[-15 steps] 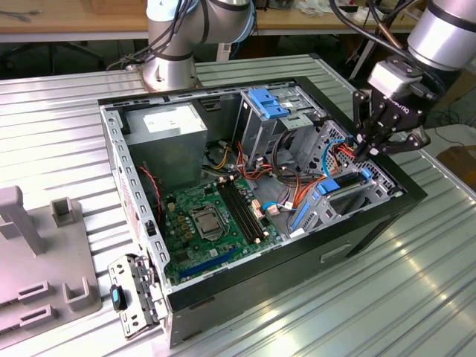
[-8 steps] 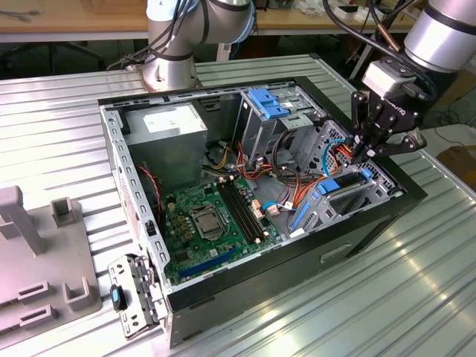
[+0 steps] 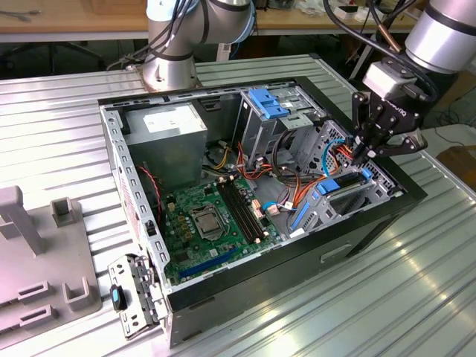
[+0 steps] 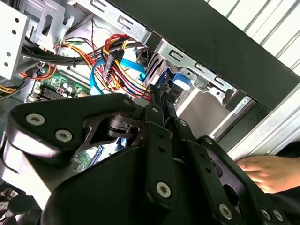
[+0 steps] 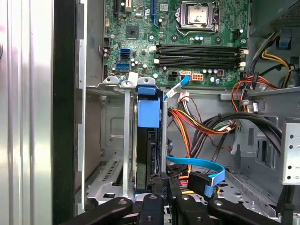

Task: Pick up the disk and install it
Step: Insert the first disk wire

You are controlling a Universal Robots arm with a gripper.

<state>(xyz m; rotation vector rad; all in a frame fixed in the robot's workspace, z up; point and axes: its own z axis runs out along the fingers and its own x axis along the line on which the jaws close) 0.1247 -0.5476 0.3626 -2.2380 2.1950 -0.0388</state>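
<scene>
Exterior view: an open computer case (image 3: 223,282) lies on its side on a ribbed metal table (image 3: 387,297), with the green circuit board (image 3: 204,223) exposed and a grey power supply (image 3: 165,128) at its far end. The gripper (image 3: 367,152) reaches down into the metal drive cage (image 3: 349,190) at the exterior view's right end of the case. In the first wrist view, the disk (image 5: 149,140) stands on edge inside a slot of that cage, its blue carrier uppermost and its dark body below, and the gripper (image 5: 164,180) has its two fingers pressed close together on the near edge of the disk. A light blue cable (image 5: 197,165) and a bundle of red, orange and yellow wires (image 5: 197,126) lie just beside the disk. In the second wrist view, the black fingers (image 4: 157,101) meet at the blue carrier, and a person's hand (image 4: 269,171) rests on the table outside the case wall.
</scene>
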